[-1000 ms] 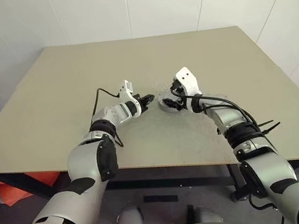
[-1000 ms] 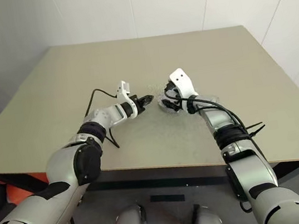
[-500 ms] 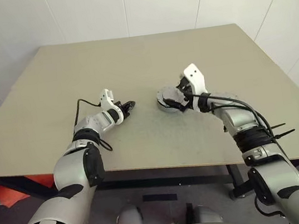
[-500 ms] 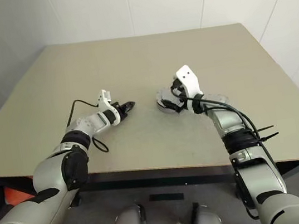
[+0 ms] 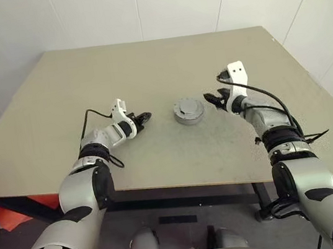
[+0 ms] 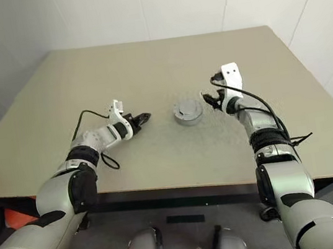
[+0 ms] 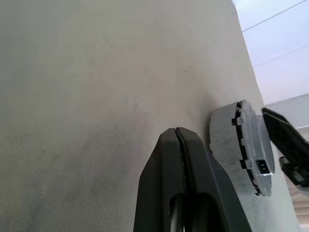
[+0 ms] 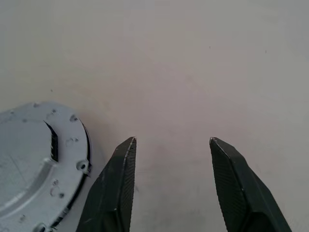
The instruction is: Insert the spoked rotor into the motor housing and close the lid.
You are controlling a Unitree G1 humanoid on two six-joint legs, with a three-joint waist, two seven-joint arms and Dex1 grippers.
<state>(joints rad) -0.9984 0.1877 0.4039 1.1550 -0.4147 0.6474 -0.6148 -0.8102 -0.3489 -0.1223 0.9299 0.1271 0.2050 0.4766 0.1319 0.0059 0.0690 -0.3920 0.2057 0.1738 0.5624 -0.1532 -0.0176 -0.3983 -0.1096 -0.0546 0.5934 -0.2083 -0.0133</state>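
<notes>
1. Motor housing (image 5: 188, 110) sits mid-table with the lid (image 8: 34, 159) flat on top; we read the assembly as closed, though we can't confirm the lid is fully seated.
2. Spoked rotor — no loose one on the table; we judge it is inside under the lid, cannot verify.
3. Left gripper (image 5: 146, 115) has its fingers pressed together on nothing; it hangs just over the table, clear of the housing on that side.
4. Right gripper (image 5: 214, 99) has its fingers parted with bare table between them — nothing held; it is near the housing on the other side, not touching.
5. What's left, by our reading: at most a seating check on the lid; otherwise pull both arms back.
6. Table (image 5: 146, 71) is bare apart from the housing; lots of free surface ahead and to both sides for retracting.
7. Edges: housing is well in from every edge, so no drop risk; near edge sits under both forearms, right edge lies beyond the right gripper; walls stand close behind the far edge.
</notes>
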